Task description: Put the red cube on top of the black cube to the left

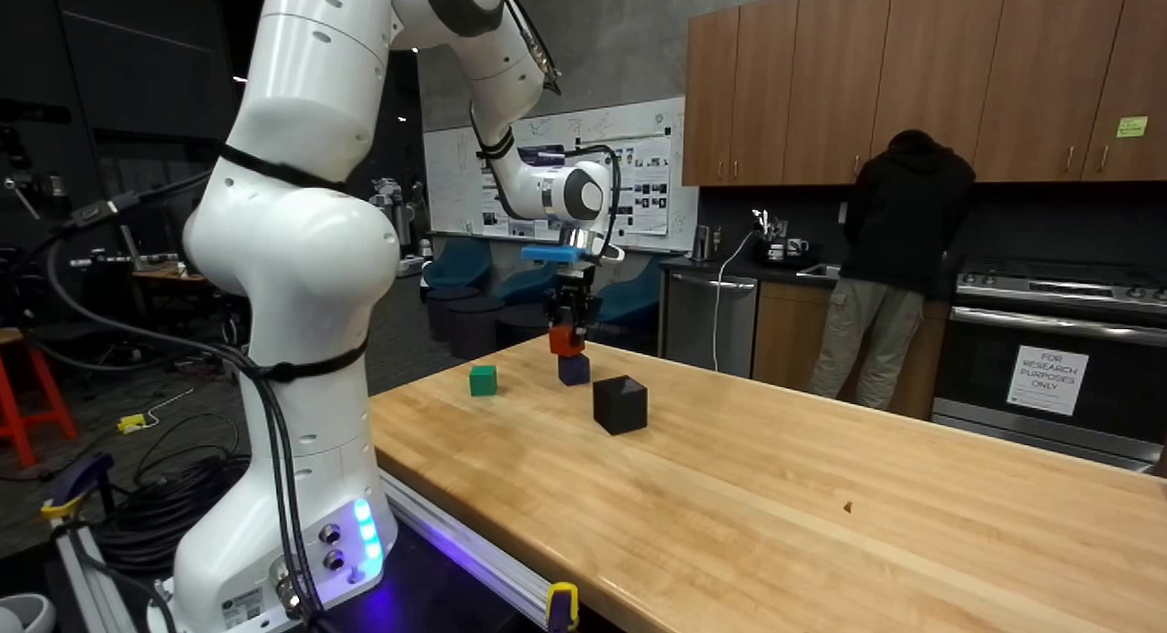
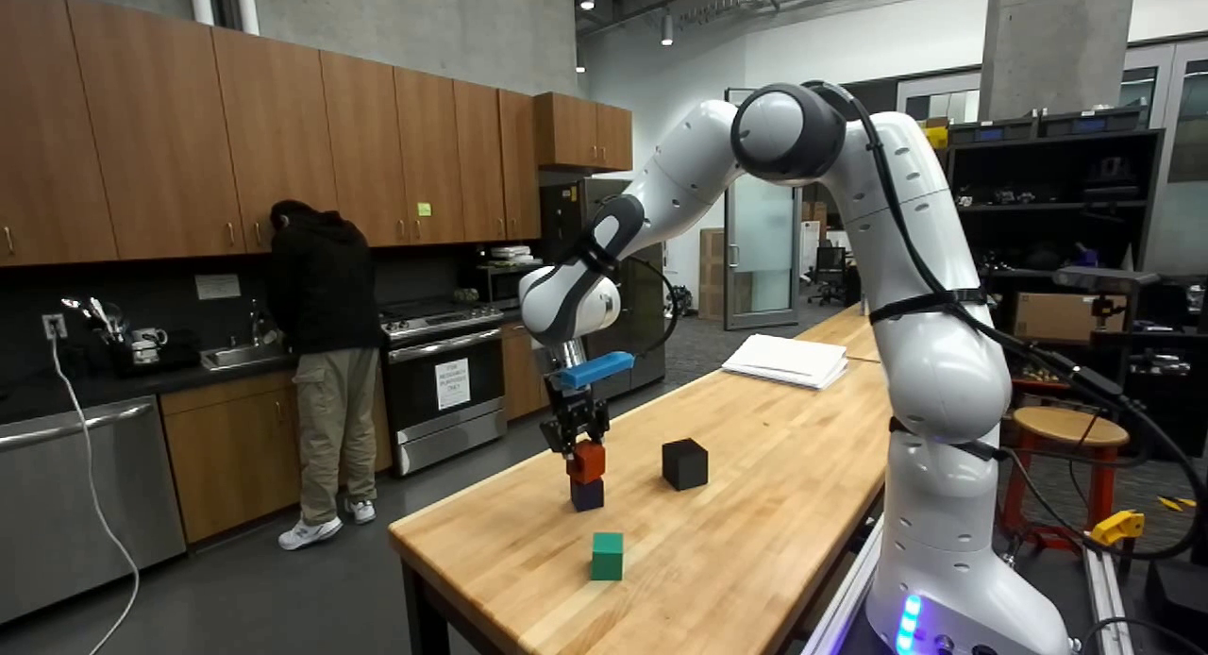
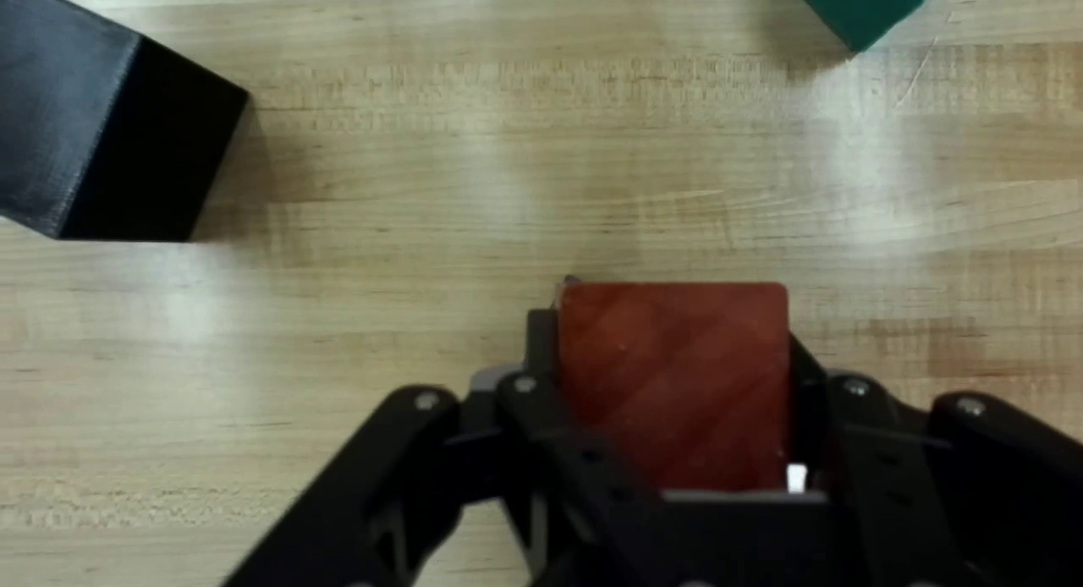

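My gripper [image 1: 569, 319] is shut on the red cube [image 1: 566, 342], with a finger on each side of it. In the wrist view the red cube [image 3: 673, 384] fills the space between the jaws [image 3: 673, 337]. In both exterior views the red cube [image 2: 587, 461] is right over the smaller black cube [image 1: 574, 370], which looks dark navy. The red cube's underside meets or nearly meets the top of that cube [image 2: 587, 495]; I cannot tell if there is a thin gap. In the wrist view the smaller black cube is hidden below the red cube.
A bigger-looking black cube [image 1: 620, 405] stands beside the stack on the wooden table [image 1: 775, 487]; it shows upper left in the wrist view [image 3: 110, 130]. A small green cube [image 2: 607, 556] stands nearer the table's end. White papers [image 2: 788, 360] lie farther along. A person [image 2: 323, 353] stands at the counter.
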Controlling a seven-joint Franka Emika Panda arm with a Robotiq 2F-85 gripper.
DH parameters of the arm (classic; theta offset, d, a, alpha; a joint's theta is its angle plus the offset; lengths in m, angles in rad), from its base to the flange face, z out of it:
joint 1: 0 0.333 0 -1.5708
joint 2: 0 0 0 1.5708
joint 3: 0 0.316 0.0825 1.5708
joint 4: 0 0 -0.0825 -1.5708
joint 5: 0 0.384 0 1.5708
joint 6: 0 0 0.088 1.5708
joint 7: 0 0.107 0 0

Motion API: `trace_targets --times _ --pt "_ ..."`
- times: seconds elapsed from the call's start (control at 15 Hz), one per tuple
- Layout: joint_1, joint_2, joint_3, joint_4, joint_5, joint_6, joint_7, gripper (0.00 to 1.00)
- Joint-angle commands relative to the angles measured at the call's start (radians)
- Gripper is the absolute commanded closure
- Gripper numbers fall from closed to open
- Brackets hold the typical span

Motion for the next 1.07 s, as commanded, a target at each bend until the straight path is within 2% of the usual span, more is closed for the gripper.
trace_targets --times 0.0,1.0 --pt "-0.004 0.003 -0.011 0.014 0.027 -0.004 0.032 0.7" --pt "-0.022 0.007 -0.03 0.011 0.174 0.001 0.155 0.7"
